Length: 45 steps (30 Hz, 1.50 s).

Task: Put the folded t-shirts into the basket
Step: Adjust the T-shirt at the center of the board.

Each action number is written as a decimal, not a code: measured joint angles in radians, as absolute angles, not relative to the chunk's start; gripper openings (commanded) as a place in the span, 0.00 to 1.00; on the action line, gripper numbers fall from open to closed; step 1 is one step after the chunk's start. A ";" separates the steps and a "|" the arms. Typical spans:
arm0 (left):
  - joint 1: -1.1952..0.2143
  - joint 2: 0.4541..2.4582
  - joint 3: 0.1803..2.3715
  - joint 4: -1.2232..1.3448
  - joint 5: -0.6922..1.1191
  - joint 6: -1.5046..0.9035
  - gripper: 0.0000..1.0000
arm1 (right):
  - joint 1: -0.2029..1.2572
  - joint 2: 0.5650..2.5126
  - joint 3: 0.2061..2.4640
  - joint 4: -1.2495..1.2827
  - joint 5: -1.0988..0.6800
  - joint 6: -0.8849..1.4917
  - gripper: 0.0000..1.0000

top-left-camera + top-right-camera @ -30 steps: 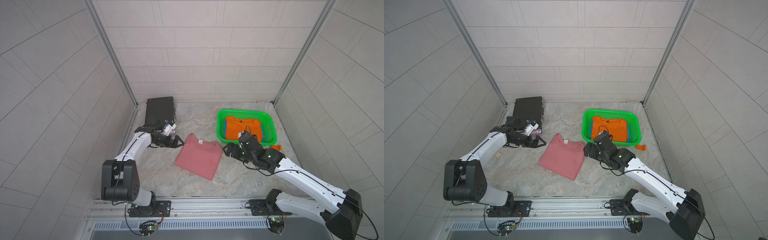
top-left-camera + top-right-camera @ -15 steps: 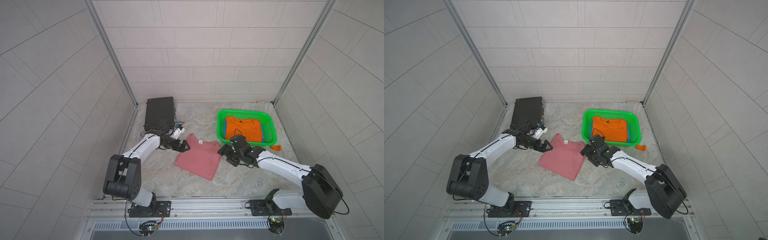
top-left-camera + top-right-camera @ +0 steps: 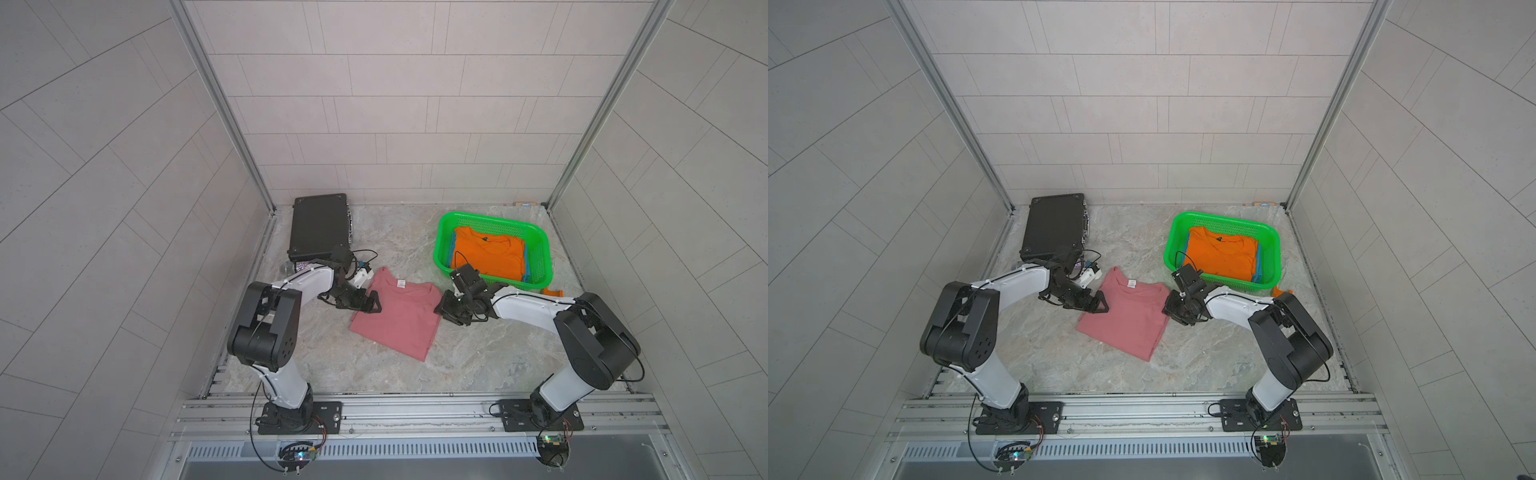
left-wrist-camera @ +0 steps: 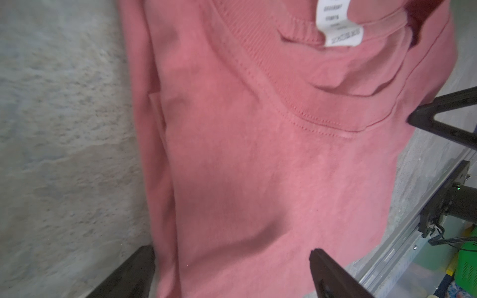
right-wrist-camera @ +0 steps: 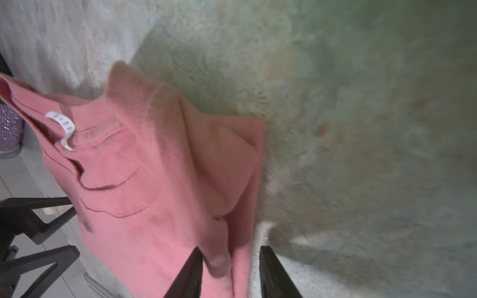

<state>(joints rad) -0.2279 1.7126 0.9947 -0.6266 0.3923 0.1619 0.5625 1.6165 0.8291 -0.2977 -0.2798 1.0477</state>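
Since the basket (image 3: 494, 222), just beyond the right gripper (image 3: 442, 306) and within easy reach of it, already held the orange t-shirt (image 3: 488, 253) spread over the teal t-shirt (image 3: 526, 266), of which only slivers showed at the sides, the job looked about two-thirds done. It came down to the pink t-shirt (image 3: 399, 318), which lay flat on the table (image 3: 478, 361) between the two grippers. A flat fold of limp cloth would likely sag and come undone if lifted by one edge, which was probably why both arms were set at it from opposite sides. The black case (image 3: 320, 226), beyond the left gripper (image 3: 373, 303), played no part. Both arms reached low and forward from their bases, elbows bent and forearms angled inward toward each other. Their wrists were pitched down so that the fingers met the table at the cloth's edges. The left gripper stood wide open, its fingers straddling the shirt's side edge without pinching it. The right gripper's jaws stood narrow, with the opposite folded edge running up between them; whether they truly bit the cloth could not be told. The white neck label (image 3: 401, 283) lay on the collar, between the grippers and a little beyond them.
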 measured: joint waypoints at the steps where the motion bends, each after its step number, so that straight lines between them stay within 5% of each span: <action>1: -0.229 1.714 1.000 -0.640 0.406 0.170 0.93 | 0.562 1.622 0.833 -0.297 -0.280 1.036 0.21; 4: -0.240 1.718 1.016 -0.683 0.442 0.211 0.93 | 0.562 1.634 0.847 -0.315 -0.274 0.999 0.14; 22: -0.441 1.611 0.981 -0.964 0.458 0.560 0.94 | 0.572 1.733 0.989 -0.464 -0.220 0.683 0.13; 30: -0.365 1.548 0.929 -1.040 0.389 0.667 0.95 | 0.576 1.745 1.002 -0.462 -0.233 0.640 0.16; 37: -0.245 1.512 0.927 -1.037 0.378 0.655 0.97 | 0.596 1.769 1.037 -0.459 -0.267 0.608 0.38; 45: -0.215 1.466 0.955 -0.840 0.469 0.360 0.96 | 0.598 1.705 1.052 -0.533 -0.271 0.606 0.58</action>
<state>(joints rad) -0.2146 1.4662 0.9546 -0.8402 0.4686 0.3603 0.5983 1.7046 1.0523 -0.5327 -0.2707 0.6056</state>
